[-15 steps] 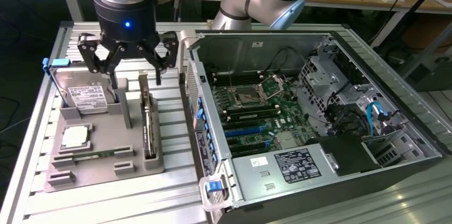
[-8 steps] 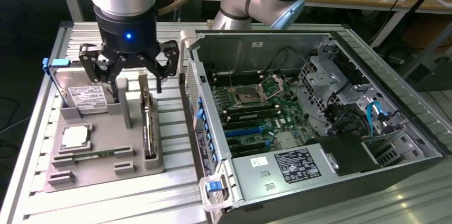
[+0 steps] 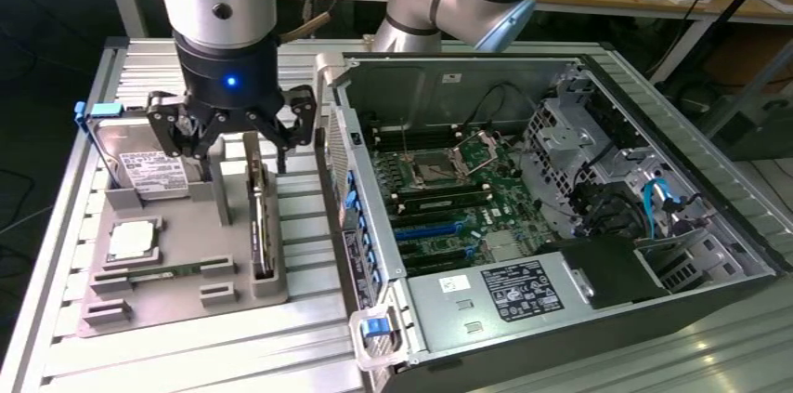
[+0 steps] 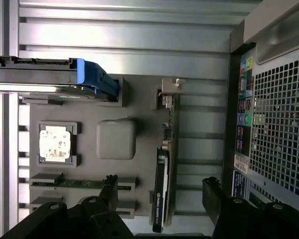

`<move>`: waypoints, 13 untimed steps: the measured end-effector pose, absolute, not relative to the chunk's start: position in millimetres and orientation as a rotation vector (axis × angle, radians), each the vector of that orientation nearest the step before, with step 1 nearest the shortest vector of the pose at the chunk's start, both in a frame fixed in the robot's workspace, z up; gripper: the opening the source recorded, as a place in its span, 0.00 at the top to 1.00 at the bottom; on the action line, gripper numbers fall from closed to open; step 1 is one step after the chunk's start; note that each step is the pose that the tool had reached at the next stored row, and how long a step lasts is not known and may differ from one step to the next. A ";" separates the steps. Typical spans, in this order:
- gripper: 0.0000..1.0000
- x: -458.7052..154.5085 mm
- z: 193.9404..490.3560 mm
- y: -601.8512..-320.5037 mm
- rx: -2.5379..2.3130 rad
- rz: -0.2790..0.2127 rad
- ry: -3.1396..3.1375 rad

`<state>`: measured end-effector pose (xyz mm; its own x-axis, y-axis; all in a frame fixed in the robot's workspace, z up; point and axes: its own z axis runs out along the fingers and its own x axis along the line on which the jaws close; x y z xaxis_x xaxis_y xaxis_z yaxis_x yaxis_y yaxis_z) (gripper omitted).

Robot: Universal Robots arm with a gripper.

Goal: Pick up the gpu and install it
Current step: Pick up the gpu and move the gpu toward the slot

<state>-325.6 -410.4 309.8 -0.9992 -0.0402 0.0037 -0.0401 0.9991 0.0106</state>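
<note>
The case (image 3: 496, 68) lies open with no card fitted, as far as shows. Over the grey holder (image 3: 174, 291) beside it, the gripper (image 3: 238, 147) hovers wide and empty above the gpu (image 3: 256, 216), which stands on edge along the holder's case-side edge, not yet lifted.

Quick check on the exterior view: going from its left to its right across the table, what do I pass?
In order: hard drive → gpu, standing on edge → computer case, its back panel → motherboard → blue cables.
</note>
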 end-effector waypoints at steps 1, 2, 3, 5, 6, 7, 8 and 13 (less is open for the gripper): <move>0.22 -325.5 307.7 -410.5 0.063 -0.015 -3.137; 0.22 -325.4 305.5 -410.5 0.063 -0.013 -3.137; 0.22 -325.4 303.9 -410.4 0.063 -0.013 -3.137; 0.22 -325.5 300.1 -410.5 0.063 -0.012 -3.137; 0.22 -325.5 298.3 -410.5 0.063 -0.012 -3.137; 0.22 -325.5 296.5 -410.5 0.063 -0.012 -3.137; 0.22 -325.5 294.2 -410.7 0.063 -0.012 -3.137; 0.22 -325.5 284.0 -413.3 0.063 -0.005 -3.137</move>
<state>-325.5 -413.3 284.0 -0.9992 -0.0401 0.0040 -0.0401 0.9992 0.0030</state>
